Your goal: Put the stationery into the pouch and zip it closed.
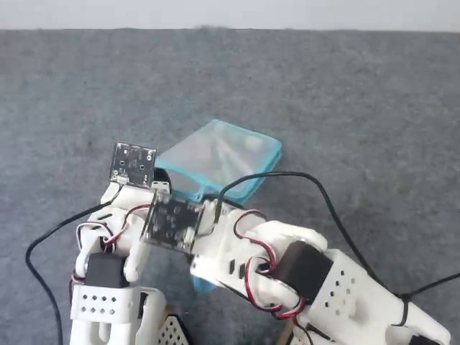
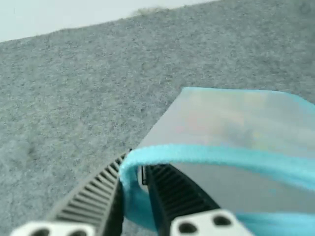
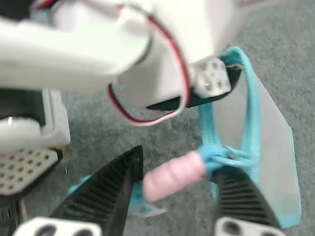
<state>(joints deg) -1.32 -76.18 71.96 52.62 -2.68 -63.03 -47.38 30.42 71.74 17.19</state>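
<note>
Zipping step: left gripper (image 2: 133,196) is clenched on the pouch (image 2: 236,123) rim, bracing it. The right gripper (image 3: 179,164) is spread, with the pink zipper pull (image 3: 172,174) between its jaws and just let go. Next: open wider, then move away from the pull.

**Setting:** robotics test bench of the lab or hobby-workshop kind; which of the two cannot be told.

**Evidence:**
- Table covering (image 1: 359,93): grey, felt-like matting, plain and unmarked.
- Wall (image 1: 230,13): a bare pale band along the far edge.
- Left arm (image 1: 108,295) and right arm (image 1: 338,287): white plastic shells with perforated panels, side by side at the near edge.
- Servo wires (image 1: 253,251): red, white and black, run exposed along the joints.
- Circuit boards (image 1: 133,164): bare and uncased, mounted at the wrists.
- Black cables (image 1: 338,215): trailing loose over the matting.
- Pouch (image 1: 219,159): clear with blue edging, the item in the set-up.
</note>
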